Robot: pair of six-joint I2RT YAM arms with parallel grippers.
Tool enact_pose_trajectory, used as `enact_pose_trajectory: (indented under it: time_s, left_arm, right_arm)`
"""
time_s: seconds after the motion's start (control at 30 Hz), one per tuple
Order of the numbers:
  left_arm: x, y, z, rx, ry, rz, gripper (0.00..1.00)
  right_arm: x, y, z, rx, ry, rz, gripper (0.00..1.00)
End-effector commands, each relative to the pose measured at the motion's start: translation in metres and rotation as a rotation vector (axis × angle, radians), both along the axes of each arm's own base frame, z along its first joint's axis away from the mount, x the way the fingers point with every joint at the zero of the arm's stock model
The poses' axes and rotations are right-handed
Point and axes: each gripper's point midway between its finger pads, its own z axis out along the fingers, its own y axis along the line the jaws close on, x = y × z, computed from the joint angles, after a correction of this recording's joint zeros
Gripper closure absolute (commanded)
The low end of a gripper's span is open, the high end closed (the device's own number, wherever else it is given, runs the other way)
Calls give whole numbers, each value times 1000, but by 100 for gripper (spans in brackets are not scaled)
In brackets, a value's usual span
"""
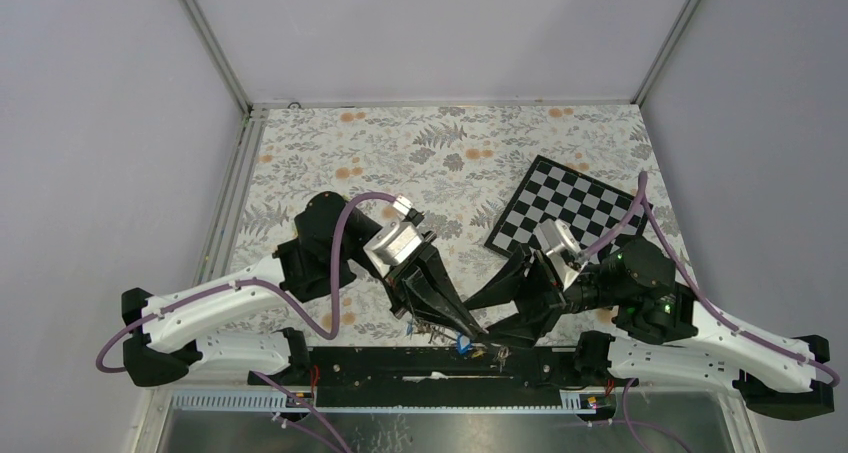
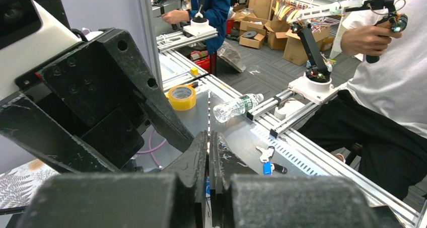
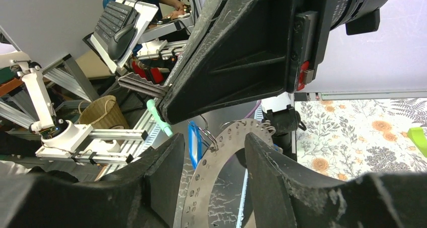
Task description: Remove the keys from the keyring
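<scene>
The keyring (image 3: 201, 175), a big flat grey ring with numbered holes, stands between the fingers of my right gripper (image 3: 214, 134), which is part open. A blue-tagged key (image 3: 194, 142) hangs from a small wire loop on it. My left gripper (image 2: 208, 135) is shut, and in the right wrist view a silver key (image 3: 143, 85) sticks out of its fingertips just above the ring. In the top view both grippers, left (image 1: 474, 325) and right (image 1: 484, 323), meet at the table's near edge, with keys (image 1: 462, 343) dangling below. Loose keys (image 2: 266, 160) lie on the metal bench beneath.
A checkerboard (image 1: 570, 208) lies at the back right of the floral tablecloth (image 1: 400, 153). Beyond the near edge are a yellow tape roll (image 2: 182, 97), a plastic bottle (image 2: 236, 106) and a person (image 2: 382, 87). A green object (image 3: 418, 137) sits on the table.
</scene>
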Motion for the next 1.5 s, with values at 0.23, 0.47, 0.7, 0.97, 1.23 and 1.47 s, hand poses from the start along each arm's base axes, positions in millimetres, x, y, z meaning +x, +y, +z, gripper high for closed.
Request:
enact_pose_trajectory:
  time_s: [0.23, 0.47, 0.7, 0.97, 1.23, 1.47]
  left_arm:
    - [5, 3, 24, -115, -29, 59, 100]
    - [7, 2, 22, -112, -24, 71, 100]
    - [5, 2, 22, -112, -23, 60, 100]
    - [1, 3, 20, -94, -15, 21, 100]
    - [12, -2, 22, -112, -16, 115, 100]
    - [38, -9, 26, -125, -4, 299, 100]
  right_arm:
    - [-2, -1, 5, 36, 1, 12, 49]
    - [-7, -16, 15, 73, -14, 8, 47]
    - [3, -32, 22, 108, -36, -88, 44]
    - [53, -37, 14, 105, -68, -378, 44]
    - [40, -30, -12, -17, -82, -286, 45]
    - [25, -28, -24, -52, -54, -201, 44]
